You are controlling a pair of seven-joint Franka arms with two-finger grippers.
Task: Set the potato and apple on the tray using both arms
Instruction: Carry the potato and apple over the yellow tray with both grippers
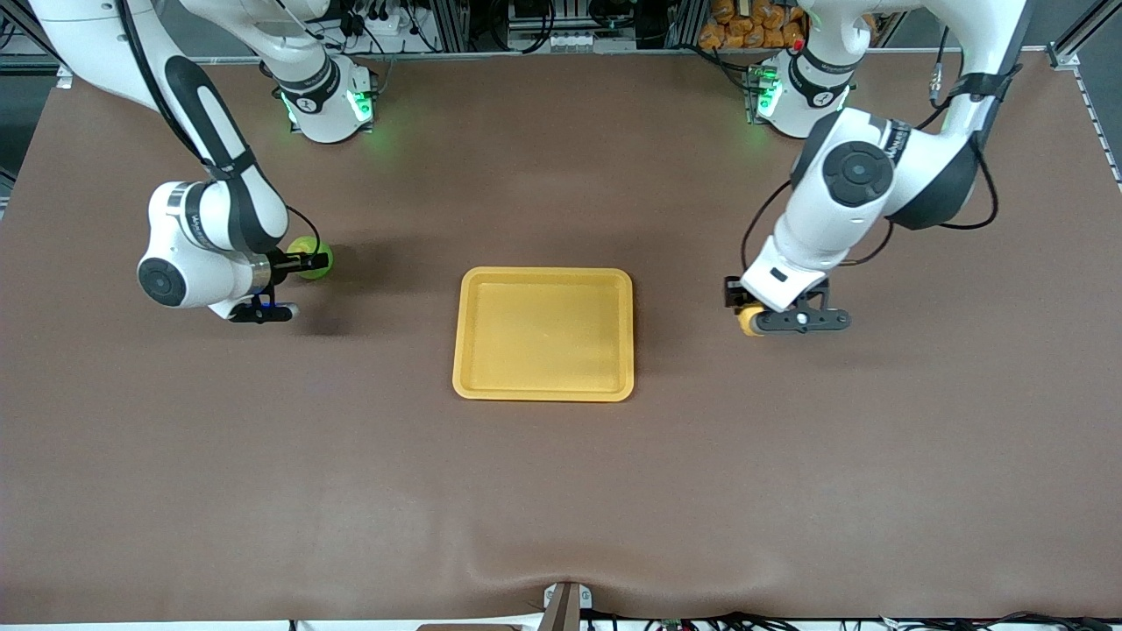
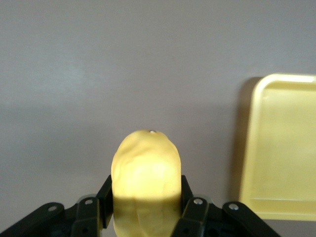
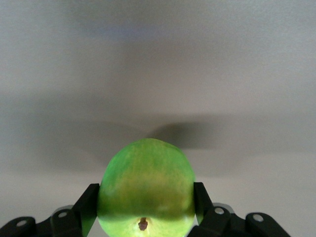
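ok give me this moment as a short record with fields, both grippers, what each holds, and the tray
left gripper: shut on the potato, over bare table toward the left arm's end, beside the tray
right gripper: shut on the apple, over bare table toward the right arm's end
tray: yellow-orange, flat on the table between the two arms, nothing in it
table: brown mat
done so far: both items gripped, neither on the tray yet

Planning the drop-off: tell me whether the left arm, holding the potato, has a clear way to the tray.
Probably yes. The left gripper is shut on the potato, over bare table beside the tray; nothing lies between them.
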